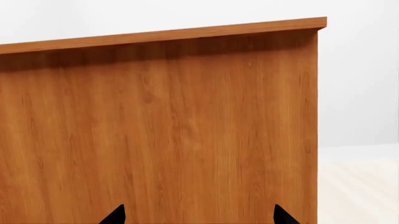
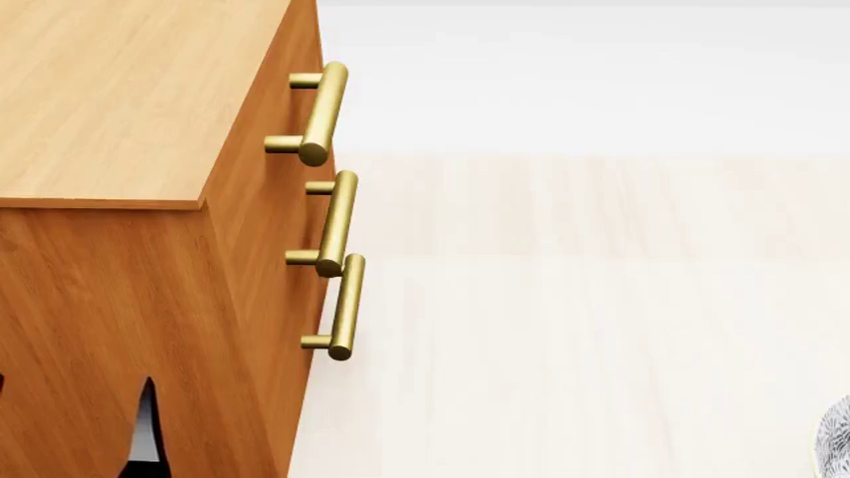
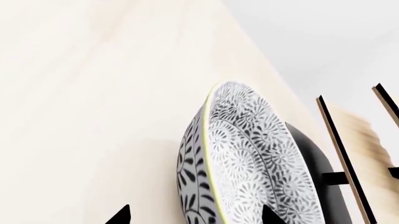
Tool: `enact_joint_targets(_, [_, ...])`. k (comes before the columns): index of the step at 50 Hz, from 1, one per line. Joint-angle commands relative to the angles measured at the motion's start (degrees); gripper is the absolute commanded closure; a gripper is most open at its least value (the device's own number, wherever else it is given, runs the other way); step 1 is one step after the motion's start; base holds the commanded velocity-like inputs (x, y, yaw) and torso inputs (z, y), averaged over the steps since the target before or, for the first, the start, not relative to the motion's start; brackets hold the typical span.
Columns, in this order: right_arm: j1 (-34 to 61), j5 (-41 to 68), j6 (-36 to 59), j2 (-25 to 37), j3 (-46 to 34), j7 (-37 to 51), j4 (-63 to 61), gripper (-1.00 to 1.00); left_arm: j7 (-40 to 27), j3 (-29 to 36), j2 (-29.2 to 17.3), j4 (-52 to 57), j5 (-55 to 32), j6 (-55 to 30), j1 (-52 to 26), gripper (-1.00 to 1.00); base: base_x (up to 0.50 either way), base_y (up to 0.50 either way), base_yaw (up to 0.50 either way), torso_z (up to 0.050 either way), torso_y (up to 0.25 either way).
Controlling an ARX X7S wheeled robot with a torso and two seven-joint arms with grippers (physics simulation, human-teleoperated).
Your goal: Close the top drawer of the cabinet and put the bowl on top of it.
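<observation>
The orange-brown cabinet (image 2: 119,299) fills the left of the head view, its lighter top (image 2: 119,90) bare. Three brass handles run down its front. The top drawer (image 2: 295,60) carries the uppermost handle (image 2: 318,112), and its front looks level with the two below. My left gripper (image 1: 199,217) is open, facing the cabinet's plain side panel (image 1: 162,130); one black fingertip (image 2: 143,428) shows low in the head view. The patterned white bowl (image 3: 249,158) lies between the open fingers of my right gripper (image 3: 196,217), which straddle its rim. A sliver of the bowl (image 2: 837,438) shows in the head view.
Pale wooden floor (image 2: 571,299) stretches to the right of the cabinet. Behind the bowl, in the right wrist view, are a pale shelf with black edging (image 3: 349,154) and a dark rounded shape (image 3: 315,158).
</observation>
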Motion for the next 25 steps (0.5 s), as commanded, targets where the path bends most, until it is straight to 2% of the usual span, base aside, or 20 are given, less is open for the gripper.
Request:
enact_joint_targets(1, [1.24,-1.59,-1.16,-3.03,-0.43,-2.3,4.52,-1.0,-0.12,0.49,0.0,-0.42,0.2,0.17,-0.19,-1.0,0.0,0.0,0.0,0.0,0.0])
enact_joint_targets(9, [2.92,-3.19,-3.57,-7.48,-0.91,-5.48,12.08,-1.0,-0.01,1.01,0.25,-1.91,0.42,1.04,-0.37,-1.0,0.0,0.0,0.0,0.0,0.0])
enact_joint_targets(10, [3.15,-3.65,-3.71,-8.08,-0.99,-5.42,13.17,1.0,-0.03,1.16,0.28,-2.11,0.6,1.14,-0.38,-1.0,0.0,0.0,0.0,0.0,0.0])
enact_joint_targets(14, [2.4,-3.47,-5.54,-8.3,-0.41,-4.67,13.07,1.0,0.03,1.41,0.52,-3.74,0.79,1.44,-0.88,-1.0,0.0,0.0,0.0,0.0,0.0])
enact_joint_targets(25, [4.11,-3.43,-2.62,-7.64,0.91,-0.71,7.75,1.0,0.0,1.86,0.41,-2.86,0.34,0.71,-0.85,-1.0,0.0,0.0,0.0,0.0,0.0])
